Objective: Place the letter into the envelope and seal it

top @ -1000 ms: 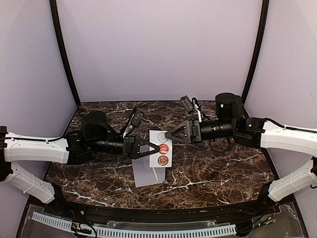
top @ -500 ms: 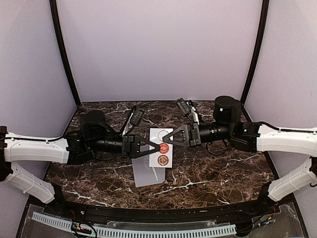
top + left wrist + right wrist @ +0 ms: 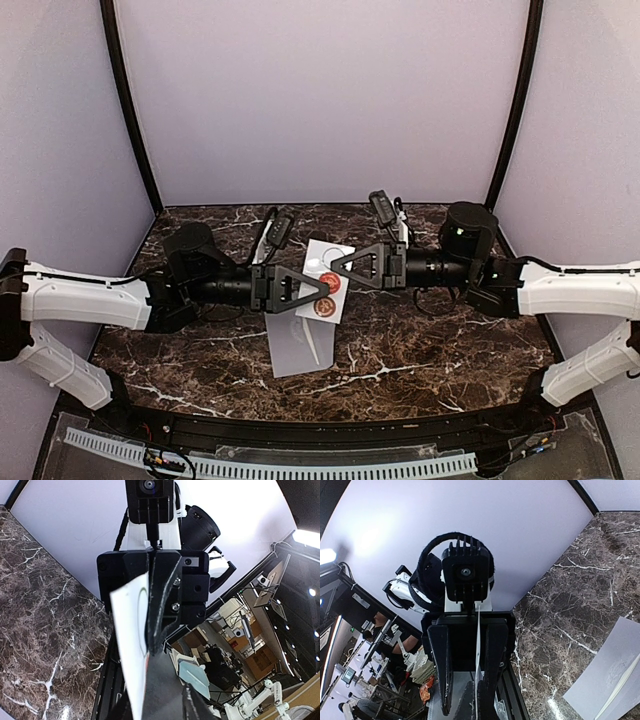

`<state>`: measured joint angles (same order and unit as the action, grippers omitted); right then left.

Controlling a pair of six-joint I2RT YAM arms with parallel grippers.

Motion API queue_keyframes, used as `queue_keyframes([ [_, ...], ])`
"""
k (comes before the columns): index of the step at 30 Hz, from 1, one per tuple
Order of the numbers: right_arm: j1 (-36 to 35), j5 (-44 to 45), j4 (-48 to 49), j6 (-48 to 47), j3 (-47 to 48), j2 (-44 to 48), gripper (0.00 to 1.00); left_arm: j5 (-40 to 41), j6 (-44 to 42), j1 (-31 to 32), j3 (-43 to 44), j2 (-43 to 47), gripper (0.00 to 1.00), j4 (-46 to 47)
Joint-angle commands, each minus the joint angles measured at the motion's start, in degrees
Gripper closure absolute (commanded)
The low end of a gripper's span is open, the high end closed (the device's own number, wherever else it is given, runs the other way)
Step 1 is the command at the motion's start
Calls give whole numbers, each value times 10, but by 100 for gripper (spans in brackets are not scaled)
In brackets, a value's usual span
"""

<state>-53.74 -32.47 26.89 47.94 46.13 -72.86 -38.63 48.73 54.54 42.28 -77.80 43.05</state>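
Envelope (image 3: pixel 297 348): one item, grey-lavender paper, a long rectangle. We find it lying flat on the table (image 3: pixel 450 340), slightly askew. It sits on the near side of the left gripper (image 3: pixel 326 291) and right gripper (image 3: pixel 336 268), below their meeting tips and touching neither. A pale slanted line crosses its face. Its far end is hidden beneath the left gripper.

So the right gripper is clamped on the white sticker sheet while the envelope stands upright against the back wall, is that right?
Not quite: the envelope lies flat on the marble table, as the top external view shows. The right gripper is indeed clamped on the white sticker sheet.
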Motion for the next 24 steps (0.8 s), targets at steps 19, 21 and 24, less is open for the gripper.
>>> queue_keyframes([
  [19,-3,75,-88,-39,10,60,60,40,16,1,-16,8,100,10],
  [21,2,92,-129,-54,15,81,46,39,12,1,-13,11,100,-5],
  [24,9,112,-185,-73,23,114,35,36,9,2,-9,12,100,-23],
])
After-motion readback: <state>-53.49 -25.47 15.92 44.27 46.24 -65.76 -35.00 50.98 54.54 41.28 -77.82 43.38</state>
